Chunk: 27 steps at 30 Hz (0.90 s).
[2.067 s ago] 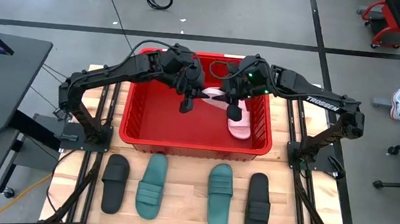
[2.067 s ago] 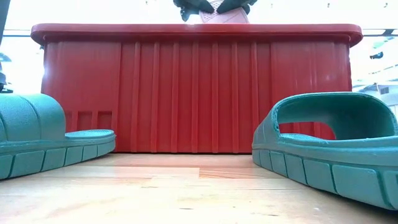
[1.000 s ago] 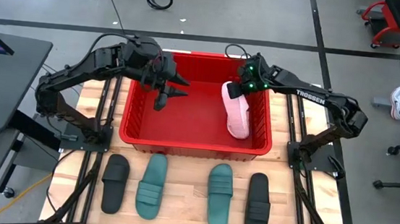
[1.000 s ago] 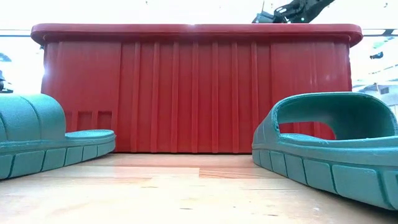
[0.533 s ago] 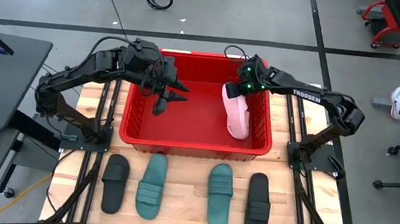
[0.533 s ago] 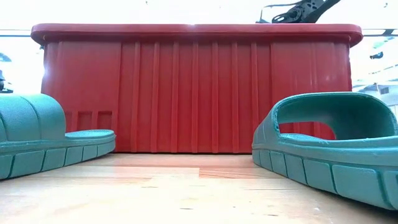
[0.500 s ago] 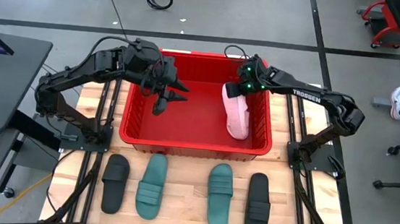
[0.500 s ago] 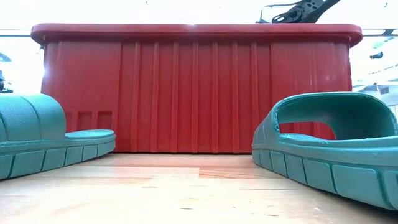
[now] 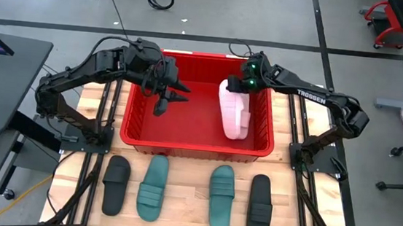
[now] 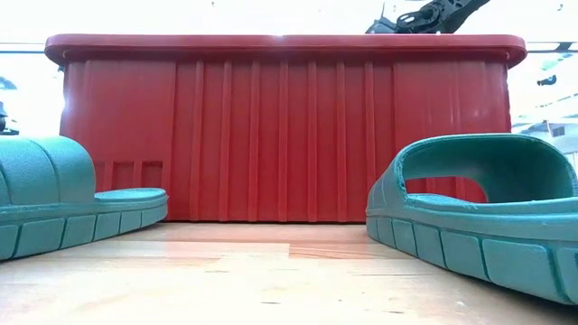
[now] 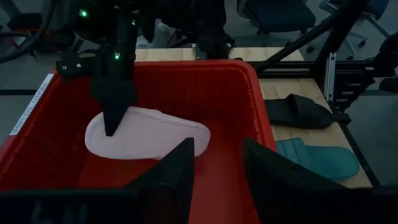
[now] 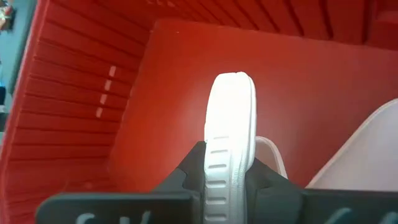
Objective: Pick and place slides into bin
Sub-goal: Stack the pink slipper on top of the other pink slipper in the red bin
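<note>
So the right gripper is pinching a pale slide by its edge, inside the red bin near its right wall. The left gripper hangs over the bin's left half, fingers spread, holding nothing. Four more slides sit along the table's front edge.

Glossy ribbed plastic bin; matt, seemingly foam slides; pale, smooth wooden table.

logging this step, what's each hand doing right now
Left hand: open and empty, over the bin.
Right hand: shut on a pale pink slide, edge-up above another one lying in the bin.
</note>
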Each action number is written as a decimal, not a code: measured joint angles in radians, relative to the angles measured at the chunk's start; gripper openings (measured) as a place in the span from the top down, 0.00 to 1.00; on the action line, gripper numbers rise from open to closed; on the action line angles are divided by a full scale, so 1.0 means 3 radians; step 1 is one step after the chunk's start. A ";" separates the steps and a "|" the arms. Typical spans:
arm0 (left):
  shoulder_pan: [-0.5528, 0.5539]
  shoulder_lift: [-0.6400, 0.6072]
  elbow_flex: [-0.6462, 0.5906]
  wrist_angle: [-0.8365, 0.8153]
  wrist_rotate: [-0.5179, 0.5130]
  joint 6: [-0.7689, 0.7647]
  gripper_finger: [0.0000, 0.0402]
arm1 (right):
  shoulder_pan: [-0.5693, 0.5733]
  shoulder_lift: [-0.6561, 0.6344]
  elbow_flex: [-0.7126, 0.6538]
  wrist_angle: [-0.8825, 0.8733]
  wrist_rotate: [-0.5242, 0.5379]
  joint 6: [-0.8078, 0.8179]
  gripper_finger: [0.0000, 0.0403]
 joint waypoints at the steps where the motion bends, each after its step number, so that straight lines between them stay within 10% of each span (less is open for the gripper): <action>1: 0.0001 0.0000 0.0000 -0.0027 0.0000 0.0000 0.66 | -0.0001 0.0000 0.0000 0.0024 0.0006 0.0046 0.89; 17: 0.0000 0.0001 -0.0001 -0.0197 0.0000 0.0224 0.68 | -0.0008 -0.0015 -0.0140 -0.0365 0.0889 -0.0223 0.88; 27: 0.0000 0.0000 -0.0001 -0.0238 0.0000 0.0225 0.70 | -0.0014 -0.0007 -0.0113 -0.0455 0.1136 -0.0616 0.69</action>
